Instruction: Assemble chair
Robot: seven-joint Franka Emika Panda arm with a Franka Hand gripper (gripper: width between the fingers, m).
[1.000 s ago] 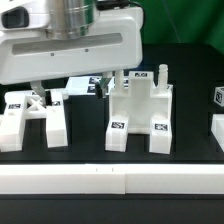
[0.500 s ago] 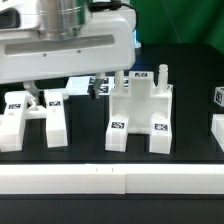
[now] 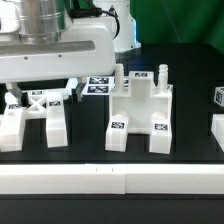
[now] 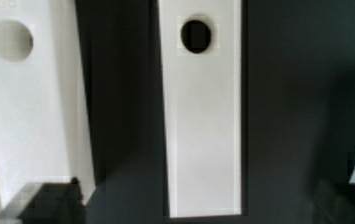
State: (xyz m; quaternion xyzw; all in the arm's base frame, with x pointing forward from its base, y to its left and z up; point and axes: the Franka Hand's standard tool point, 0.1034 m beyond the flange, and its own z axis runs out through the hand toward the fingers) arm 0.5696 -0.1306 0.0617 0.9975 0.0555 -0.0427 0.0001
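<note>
At the exterior view's left, near the front edge of the table (image 3: 88,130), the X-braced frame (image 3: 36,118) stood upright on its two thick blocks, each with a tag facing me. Right above it hung the gripper (image 3: 42,94). Its fingers (image 3: 12,98) were spread wide, one on each side of the frame's right-hand block, and they gripped nothing that I could see. Behind, toward the table's middle, the marker board (image 3: 97,87) lay flat. To the right of the frame and apart from it, the seat block (image 3: 140,118) stood near the front edge, with pegs rising from its top and two tags on its front. At the table's edge on the exterior view's right, another tagged white part (image 3: 217,98) showed only partly. A low white rail (image 3: 110,180) ran along the front edge. In the wrist view I saw two long white bars (image 4: 200,130) side by side with a dark gap between them, each with a round hole near one end. I could not tell which chair part they belonged to.
</note>
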